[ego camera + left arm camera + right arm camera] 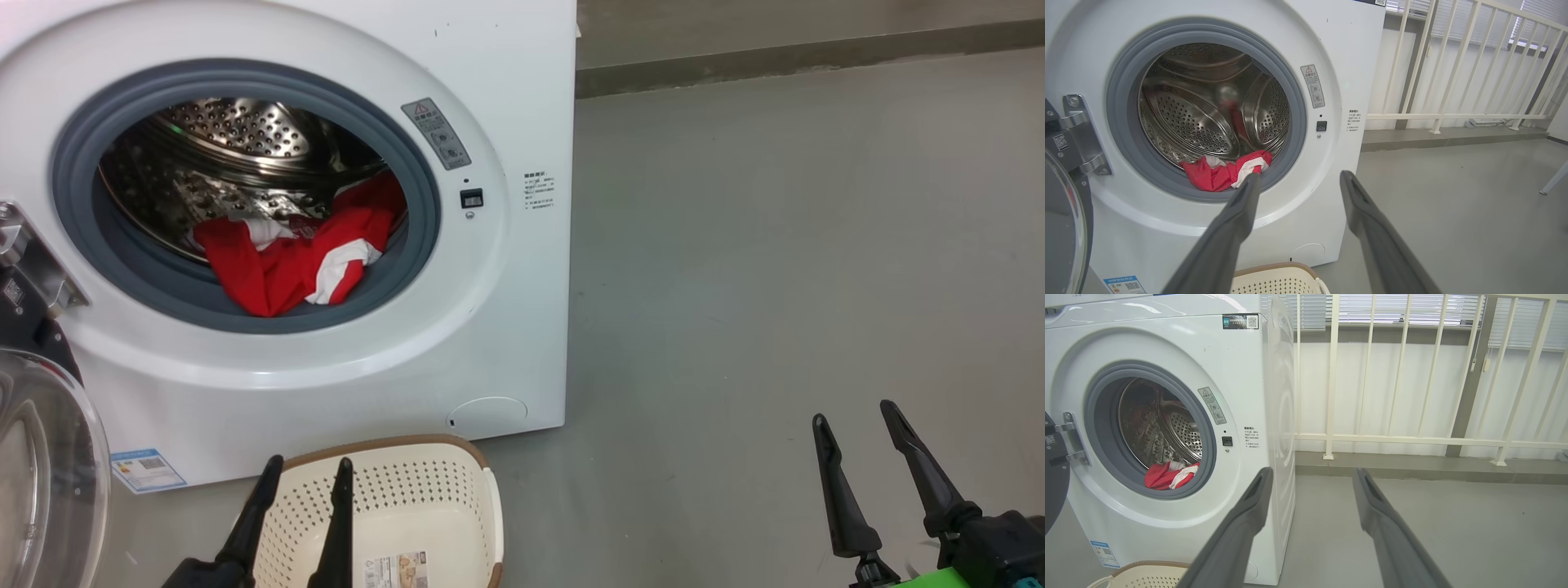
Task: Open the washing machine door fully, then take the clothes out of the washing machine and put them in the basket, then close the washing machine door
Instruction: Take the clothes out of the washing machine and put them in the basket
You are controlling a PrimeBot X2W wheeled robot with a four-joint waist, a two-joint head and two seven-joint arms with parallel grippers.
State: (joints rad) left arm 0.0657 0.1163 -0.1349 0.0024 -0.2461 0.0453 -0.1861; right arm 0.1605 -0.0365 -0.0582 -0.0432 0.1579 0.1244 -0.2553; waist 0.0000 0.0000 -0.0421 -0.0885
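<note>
In the head view, the washing machine (506, 82) is seen at the far left of the grey floor (775, 245), its round opening uncovered. The washing machine door (41, 474) stands open on its hinge at the left edge, and its clear glass bowl is seen there. The clothes (302, 253) — red with white bands — are heaped low in the steel drum and draped over the grey gasket's lip. The basket (392, 445) is set on the floor just in front of the machine, near its left half. The left fingers (249, 514) are held spread over the basket with nothing gripped. The right fingers (839, 490) are likewise spread, well to the right over bare floor.

In the left wrist view, the fingers are parted wide and pointed at the machine's front. The basket's rim is seen at the bottom edge, and a cream railing (1453, 116) stands beyond on the right.

In the right wrist view, the fingers are spread and empty — aimed past the machine's right corner. The clothes are seen low in the drum.
</note>
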